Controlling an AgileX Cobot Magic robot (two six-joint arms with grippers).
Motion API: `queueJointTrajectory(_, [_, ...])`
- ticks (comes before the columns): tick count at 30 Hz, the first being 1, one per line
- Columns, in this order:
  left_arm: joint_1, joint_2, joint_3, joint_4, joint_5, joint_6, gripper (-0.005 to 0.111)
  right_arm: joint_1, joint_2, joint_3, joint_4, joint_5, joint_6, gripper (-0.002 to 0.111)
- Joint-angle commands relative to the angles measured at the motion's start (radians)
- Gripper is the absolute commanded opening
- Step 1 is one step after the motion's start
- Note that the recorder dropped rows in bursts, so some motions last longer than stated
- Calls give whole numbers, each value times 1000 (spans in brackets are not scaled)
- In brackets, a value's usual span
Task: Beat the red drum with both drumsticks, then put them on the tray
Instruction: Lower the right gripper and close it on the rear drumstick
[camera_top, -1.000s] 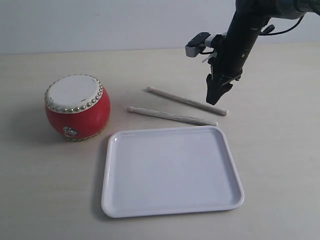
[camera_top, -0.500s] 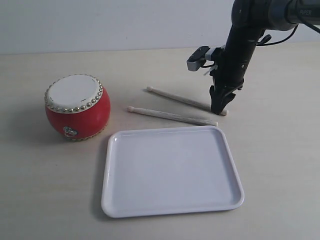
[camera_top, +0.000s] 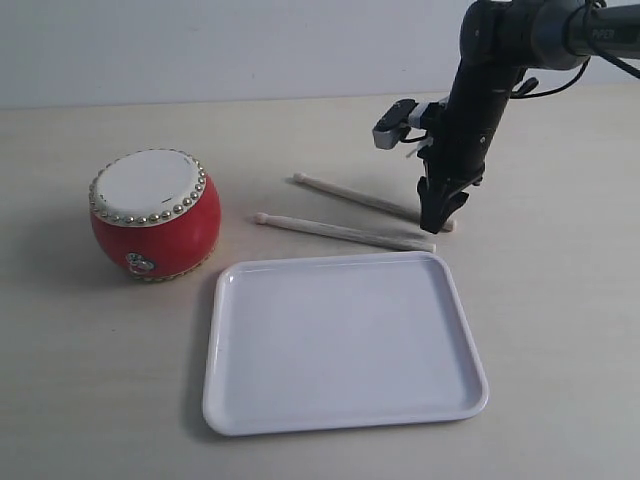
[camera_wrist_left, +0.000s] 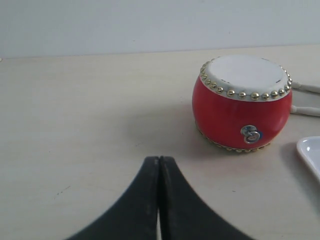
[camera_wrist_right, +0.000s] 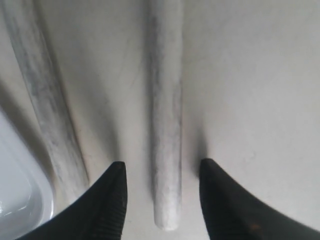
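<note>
At the butt end of the far drumstick (camera_wrist_right: 165, 115), the right gripper (camera_wrist_right: 162, 172) is set spread astride it (left gripper (camera_wrist_left: 159, 161) pressed together, well back from the red drum (camera_wrist_left: 242, 107))

The right pincer (camera_top: 434, 218) straddles the butt end of the farther drumstick (camera_top: 360, 197). Just beside the pincer lies the second drumstick (camera_top: 340, 231), then the tray (camera_top: 345, 424). The drum (camera_top: 155, 212) sits well apart, all on the desk (camera_top: 560, 320).
</note>
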Motion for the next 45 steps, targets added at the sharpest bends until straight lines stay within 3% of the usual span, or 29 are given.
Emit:
queueJointTrajectory(1, [-6, -5, 3, -5, -5, -4, 0, 0, -3, -2, 6, -22, -9, 44])
queueJointTrajectory(30, [-6, -5, 3, -5, -5, -4, 0, 0, 23, -2, 26, -18, -7, 41])
queueJointTrajectory(33, [-6, -5, 3, -5, -5, -4, 0, 0, 23, -2, 26, -18, -7, 35])
queueJointTrajectory(39, [-6, -5, 3, -5, -5, -4, 0, 0, 23, -2, 9, -18, 41, 0])
queueJointTrajectory(45, [-6, -5, 3, -5, -5, -4, 0, 0, 3, -4, -14, 15, 154, 0])
